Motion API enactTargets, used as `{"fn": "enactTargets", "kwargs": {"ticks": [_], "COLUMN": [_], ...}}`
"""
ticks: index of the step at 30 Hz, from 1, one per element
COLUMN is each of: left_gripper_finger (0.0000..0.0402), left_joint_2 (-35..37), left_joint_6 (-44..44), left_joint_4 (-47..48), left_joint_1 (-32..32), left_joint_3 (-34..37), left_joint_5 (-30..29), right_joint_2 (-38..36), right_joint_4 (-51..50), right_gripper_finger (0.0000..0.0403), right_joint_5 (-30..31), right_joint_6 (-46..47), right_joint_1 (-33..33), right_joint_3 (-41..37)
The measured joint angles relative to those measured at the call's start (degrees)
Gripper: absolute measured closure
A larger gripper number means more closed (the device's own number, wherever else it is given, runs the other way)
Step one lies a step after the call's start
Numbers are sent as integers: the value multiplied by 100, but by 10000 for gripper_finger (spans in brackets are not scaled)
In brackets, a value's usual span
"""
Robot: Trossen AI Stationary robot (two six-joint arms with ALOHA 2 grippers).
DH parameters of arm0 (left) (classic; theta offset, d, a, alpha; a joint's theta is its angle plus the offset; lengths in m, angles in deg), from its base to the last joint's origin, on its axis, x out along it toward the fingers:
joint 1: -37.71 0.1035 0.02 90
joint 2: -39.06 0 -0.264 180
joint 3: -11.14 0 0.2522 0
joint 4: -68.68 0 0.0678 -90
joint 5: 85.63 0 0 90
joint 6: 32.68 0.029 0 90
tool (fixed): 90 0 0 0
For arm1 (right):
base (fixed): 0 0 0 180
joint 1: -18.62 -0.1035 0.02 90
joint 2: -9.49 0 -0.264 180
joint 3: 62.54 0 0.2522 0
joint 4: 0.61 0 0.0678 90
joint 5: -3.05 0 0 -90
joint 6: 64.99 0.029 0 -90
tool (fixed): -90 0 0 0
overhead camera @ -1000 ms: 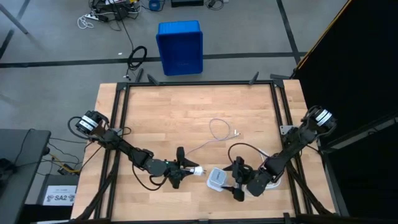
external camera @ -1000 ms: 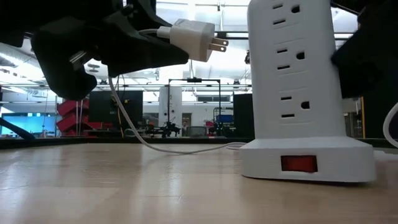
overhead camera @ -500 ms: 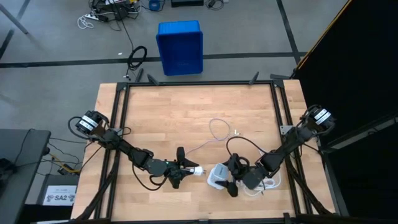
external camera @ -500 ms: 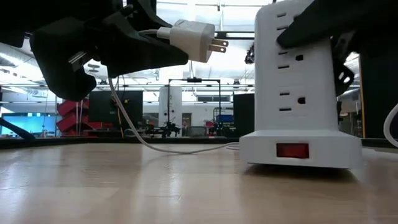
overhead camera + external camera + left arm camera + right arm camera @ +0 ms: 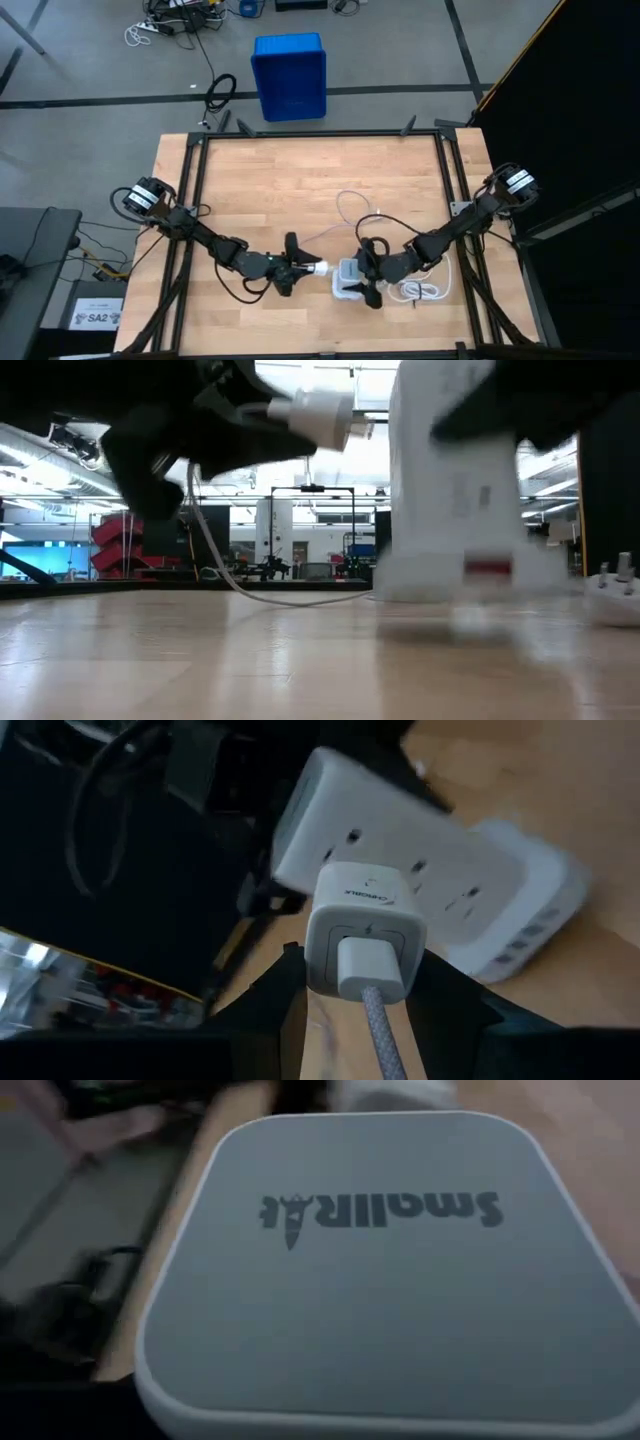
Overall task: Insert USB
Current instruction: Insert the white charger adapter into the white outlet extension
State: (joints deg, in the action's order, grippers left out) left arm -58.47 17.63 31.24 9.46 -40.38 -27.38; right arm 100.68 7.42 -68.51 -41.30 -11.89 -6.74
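The USB (image 5: 345, 208) is a thin white cable lying in a loop on the wooden table, its free plug (image 5: 381, 212) on the boards. Its other end (image 5: 372, 965) sits in a small white cube charger (image 5: 365, 925), which my left gripper (image 5: 292, 268) is shut on. The cube's prongs (image 5: 358, 428) point at a white outlet tower (image 5: 455, 490). My right gripper (image 5: 373, 277) is shut on that tower (image 5: 349, 279), just right of the cube. In the right wrist view the tower's top face (image 5: 390, 1260) hides the right fingers. My left gripper pinches the cube charger by its two opposite side faces (image 5: 312, 945), with the dark fingers (image 5: 265, 1010) level and coming from the table's left. The cube is lifted clear of the table, and the cable (image 5: 205, 530) hangs slack from its back. My right gripper grips the outlet tower at its upper part (image 5: 470, 415), with one finger on each side, coming from the table's right. The tower stands upright. Whether its base (image 5: 465, 575) touches the table I cannot tell, since it is blurred.
The tower's thicker bundled white cord (image 5: 420, 291) lies on the table right of the tower, near the right arm. A blue crate (image 5: 290, 75) stands on the floor beyond the far edge. Bare wood lies toward the far and left sides (image 5: 260, 180).
My right gripper has closed on the outlet tower, which already stood close to the cube charger and has shifted only slightly. The tower has stayed upright. My left gripper has shifted slightly toward the tower and kept its hold on the cube.
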Motion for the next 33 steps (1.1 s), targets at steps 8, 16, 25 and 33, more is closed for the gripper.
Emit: {"fn": "enactTargets", "kwargs": {"ticks": [8, 16, 25, 33], "left_gripper_finger": [283, 283, 283, 309], "left_joint_2": [0, 4, 4, 4], "left_joint_6": [1123, 1407, 1550, 1655], "left_joint_4": [-779, -692, -626, -601], "left_joint_1": [-74, -159, -147, -125], "left_joint_3": [-4, -2, 4, 2], "left_joint_5": [-11, -24, -300, -432], "right_joint_2": [-654, -657, -657, -660], "right_joint_4": [170, 150, 445, 491], "right_gripper_finger": [142, 143, 143, 143], "right_joint_5": [-890, -1293, -1474, -1512], "right_joint_6": [-174, 87, 172, 219], "right_joint_1": [365, 673, 738, 748], "right_joint_3": [11, 9, 9, 15]}}
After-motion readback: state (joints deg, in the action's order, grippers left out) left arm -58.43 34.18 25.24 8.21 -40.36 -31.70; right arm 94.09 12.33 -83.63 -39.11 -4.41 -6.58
